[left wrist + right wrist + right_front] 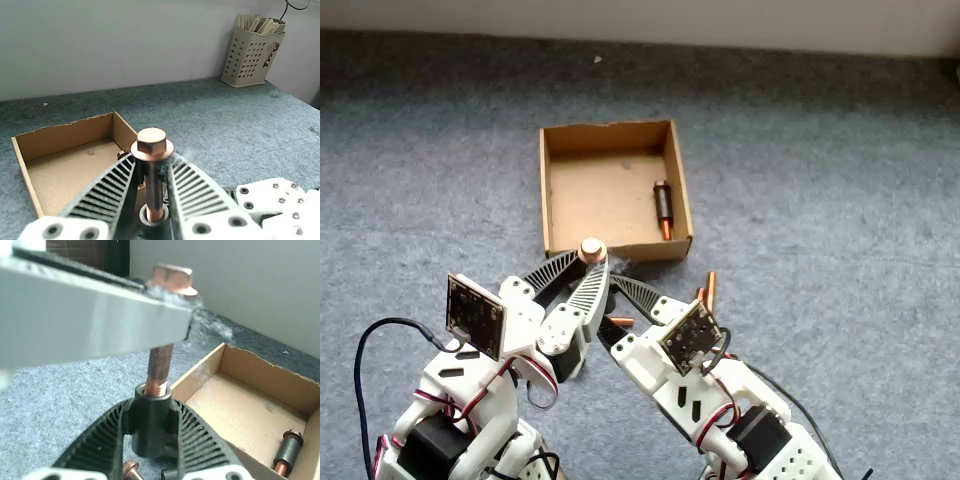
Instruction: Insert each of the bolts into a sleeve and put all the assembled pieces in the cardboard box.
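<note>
Pinching the stiff bolt (pixel 151 141) under its head is the left gripper (pixel 152 161); the right gripper (pixel 150 412) is squeezing the sleeve (pixel 149 436) (likely slick) mid-body.

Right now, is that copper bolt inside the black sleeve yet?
Partly in: tip of the bolt sits in the sleeve; its shank shows above.

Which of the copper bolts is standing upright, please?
The bolt held by the left gripper, its tip in the right gripper's sleeve; the others lie flat.
</note>
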### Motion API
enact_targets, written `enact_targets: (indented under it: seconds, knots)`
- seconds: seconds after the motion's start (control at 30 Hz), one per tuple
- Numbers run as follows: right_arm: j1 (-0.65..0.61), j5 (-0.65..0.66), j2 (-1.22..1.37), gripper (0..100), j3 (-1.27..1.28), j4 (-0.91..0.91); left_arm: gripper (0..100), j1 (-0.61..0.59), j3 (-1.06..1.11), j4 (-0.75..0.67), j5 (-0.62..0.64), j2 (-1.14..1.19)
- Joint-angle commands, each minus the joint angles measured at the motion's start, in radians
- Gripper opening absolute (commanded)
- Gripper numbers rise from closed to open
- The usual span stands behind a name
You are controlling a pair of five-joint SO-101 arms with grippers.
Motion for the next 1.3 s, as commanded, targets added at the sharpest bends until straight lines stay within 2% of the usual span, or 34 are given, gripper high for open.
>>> enact_targets:
  seconds: [0.0, 0.1, 0.27, 0.43, 0.63, 0.87, 1.03, 1.13, 1.27]
  knots:
    - [-0.002, 0.008, -0.018, 0.5, -0.076, -0.025, 1, 0.002, -0.002, 0.006, 0.006, -0.008]
    - [-0.001, 0.008, -0.018, 0.5, -0.076, -0.025, 1, 0.002, 0.01, 0.011, 0.0, -0.008]
    - [0.053, 0.008, -0.018, 0.5, -0.134, -0.025, 2, 0.002, 0.002, 0.054, -0.141, -0.008]
    - [0.064, 0.008, -0.018, 0.5, -0.139, -0.025, 21, 0.002, -0.097, 0.184, -0.103, -0.008]
    - [0.068, 0.008, -0.018, 0.5, -0.137, -0.022, 23, -0.012, -0.286, 0.325, -0.155, -0.007]
    - [0.087, 0.008, -0.018, 0.5, -0.136, 0.041, 23, -0.257, -0.36, 0.356, -0.235, -0.008]
    - [0.228, 0.006, -0.018, 0.5, -0.136, 0.162, 22, -0.538, -0.252, 0.371, -0.235, -0.01]
    - [0.312, 0.006, -0.018, 0.5, -0.136, 0.226, 15, -0.682, -0.108, 0.368, -0.235, -0.01]
    - [0.358, -0.035, -0.012, 0.5, -0.14, 0.271, 0, -0.797, 0.101, 0.322, -0.245, -0.01]
